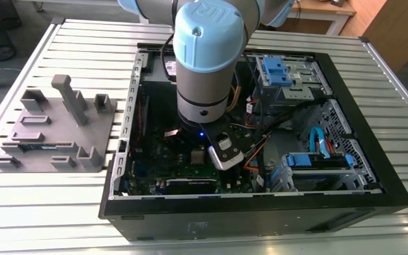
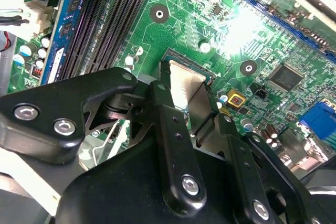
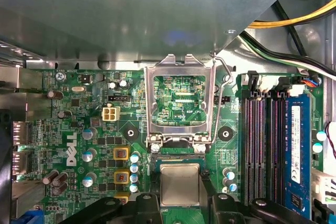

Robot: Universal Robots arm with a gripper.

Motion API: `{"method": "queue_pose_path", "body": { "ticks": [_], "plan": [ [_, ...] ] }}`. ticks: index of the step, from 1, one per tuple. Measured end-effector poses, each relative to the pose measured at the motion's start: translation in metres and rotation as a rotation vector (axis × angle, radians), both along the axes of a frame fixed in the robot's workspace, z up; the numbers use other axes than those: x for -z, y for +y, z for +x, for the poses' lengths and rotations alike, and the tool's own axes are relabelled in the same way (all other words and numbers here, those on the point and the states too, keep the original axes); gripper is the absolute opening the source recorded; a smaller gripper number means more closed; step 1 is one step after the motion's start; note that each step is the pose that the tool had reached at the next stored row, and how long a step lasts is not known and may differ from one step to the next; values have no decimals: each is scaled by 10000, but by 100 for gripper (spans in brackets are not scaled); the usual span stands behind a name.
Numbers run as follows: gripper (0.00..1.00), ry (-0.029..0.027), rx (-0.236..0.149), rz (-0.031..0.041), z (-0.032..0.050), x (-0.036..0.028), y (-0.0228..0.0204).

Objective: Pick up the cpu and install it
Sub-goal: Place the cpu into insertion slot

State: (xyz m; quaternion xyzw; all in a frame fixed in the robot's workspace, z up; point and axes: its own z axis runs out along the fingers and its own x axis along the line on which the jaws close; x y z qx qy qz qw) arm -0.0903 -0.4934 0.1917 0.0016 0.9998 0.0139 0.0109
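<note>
cpu (image 3: 180, 184) sat between the two black fingers (image 3: 144, 206) of the gripper (image 3: 181, 199), its silvery top facing up, right over the socket (image 3: 176, 156) on the green board (image 3: 79, 124). The fingers stood narrow, one against each opposite edge of the chip, holding it. In the second wrist view the cpu (image 2: 185, 87) showed as a bright plate between the fingers (image 2: 170, 129), with the socket rim (image 2: 176, 55) just past its far edge; whether it was fully seated could not be told. The metal frame (image 3: 149, 103) was flipped open, just beside the socket on its hinge, and the wire lever (image 3: 223, 69) ran along one side of the frame. Black memory slots (image 3: 257, 145) ran beside the socket, and a blue stick (image 3: 295, 150) with a white label filled the outermost one. In the exterior view the arm (image 1: 204, 64) reached down into the open case (image 1: 261, 212), which lay on a slatted table (image 1: 402, 106). A grey tray (image 1: 55, 133) lay on the table at the exterior view's left of the case.
</note>
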Motion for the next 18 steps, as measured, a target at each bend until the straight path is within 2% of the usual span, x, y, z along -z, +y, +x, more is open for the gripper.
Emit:
{"method": "queue_pose_path", "body": {
  "ticks": [3, 8, 18],
  "plan": [
    [38, -1, 0, 2, 0, -3, 0],
    [38, -1, 1, 2, 1, -49, 1],
    [38, 0, 11, 0, 1, -36, -3]
  ]
}}
